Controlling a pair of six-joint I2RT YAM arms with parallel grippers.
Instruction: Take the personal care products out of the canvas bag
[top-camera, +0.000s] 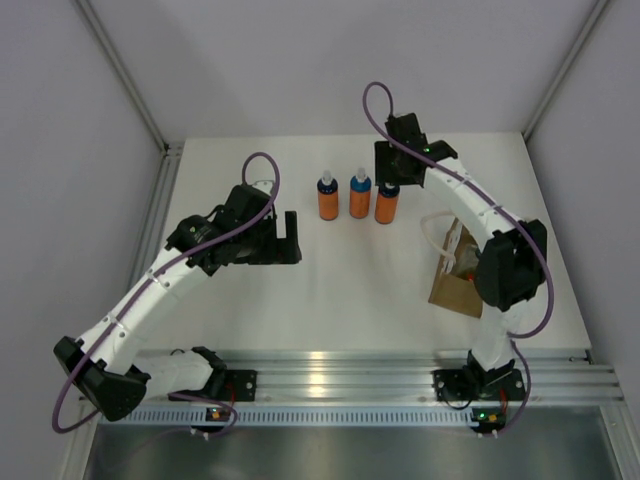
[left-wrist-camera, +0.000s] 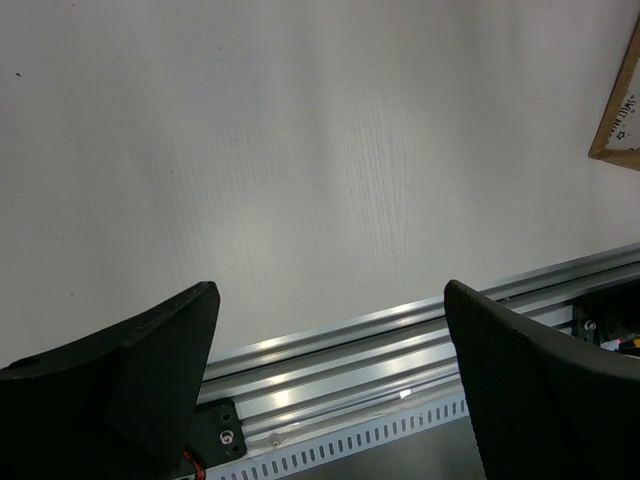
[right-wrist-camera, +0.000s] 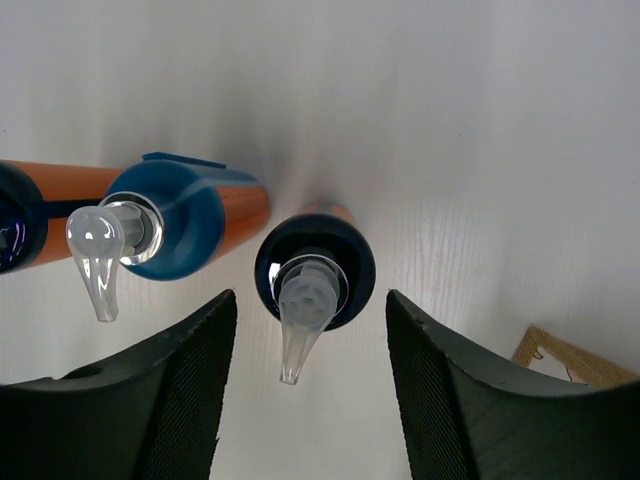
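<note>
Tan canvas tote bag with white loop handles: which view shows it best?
Top external. The tan canvas tote bag shows handles and body, though the right arm covers one side. Each wrist view catches only a corner at its right edge.

A white worktop (top-camera: 340, 290) with a faint wood grain fills the middle of the scene. Along its near edge runs a silver aluminium rail (top-camera: 340, 368) with lengthwise grooves that catch bright reflections. Just below it lies a slotted metal strip (top-camera: 330, 413). Plain grey wall panels (top-camera: 300, 60) enclose the back and sides, joined by metal corner posts (top-camera: 122, 72)
</note>
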